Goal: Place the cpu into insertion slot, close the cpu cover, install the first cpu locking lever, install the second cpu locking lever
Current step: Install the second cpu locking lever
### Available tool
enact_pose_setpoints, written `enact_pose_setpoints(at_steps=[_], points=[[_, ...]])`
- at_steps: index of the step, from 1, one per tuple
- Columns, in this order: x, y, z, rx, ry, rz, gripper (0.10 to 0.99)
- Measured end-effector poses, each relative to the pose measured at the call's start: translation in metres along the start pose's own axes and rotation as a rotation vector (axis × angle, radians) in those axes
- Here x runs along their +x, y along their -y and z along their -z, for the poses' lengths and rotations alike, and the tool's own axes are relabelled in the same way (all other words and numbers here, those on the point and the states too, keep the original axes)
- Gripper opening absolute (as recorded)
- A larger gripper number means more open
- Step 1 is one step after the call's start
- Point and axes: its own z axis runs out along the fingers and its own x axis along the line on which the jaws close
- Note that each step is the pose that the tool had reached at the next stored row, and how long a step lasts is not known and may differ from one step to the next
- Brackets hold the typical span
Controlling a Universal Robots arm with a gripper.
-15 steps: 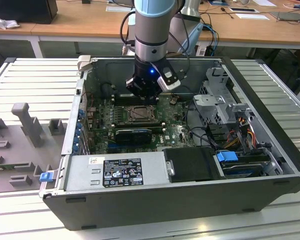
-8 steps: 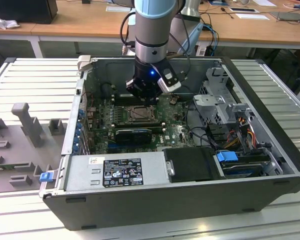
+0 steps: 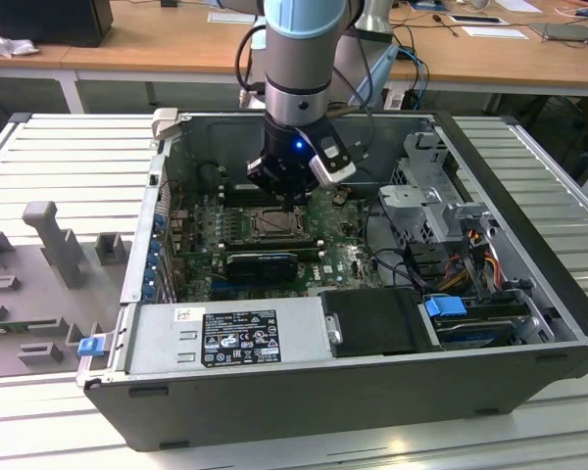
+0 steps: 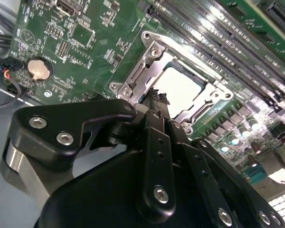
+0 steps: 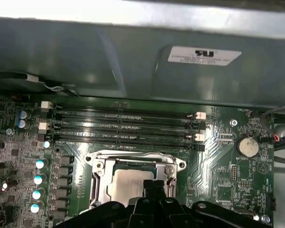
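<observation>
Just beyond the narrow-set jaws of the gripper [image 4: 156, 97], the cpu [image 4: 180, 90] lies in the slot [image 5: 97, 183]; a misaligned descent could scrape it.

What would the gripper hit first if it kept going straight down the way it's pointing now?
Most likely the cpu, which sits in the insertion slot on the motherboard. In both wrist views the gripper points at the chip's near edge, though the remaining gap is unclear.
</observation>
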Motion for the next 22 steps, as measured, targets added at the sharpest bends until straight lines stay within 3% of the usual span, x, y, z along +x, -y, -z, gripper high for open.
enact_pose_setpoints(at_steps=[7,10,12,14,15,16,18,22], points=[[0.0001,0.0033,0.0056,0.0,-0.0001,0.0,0.106],[0.0017,0.0131,0.006,0.0,0.0001,0.0,0.106],[0.0027,0.0256,0.0071,0.0,0.0,0.0,0.106],[0.0031,0.0329,0.0079,-0.01,0.0002,0.0,0.106],[0.0033,0.0355,0.0084,-0.024,0.0004,-0.001,0.106],[0.0034,0.0366,0.0098,-0.03,-0.0005,-0.001,0.106],[0.0036,0.0396,0.0108,-0.037,-0.0035,-0.001,0.106],[0.0078,0.0514,0.012,-0.042,-0.0037,0.0,0.106]])
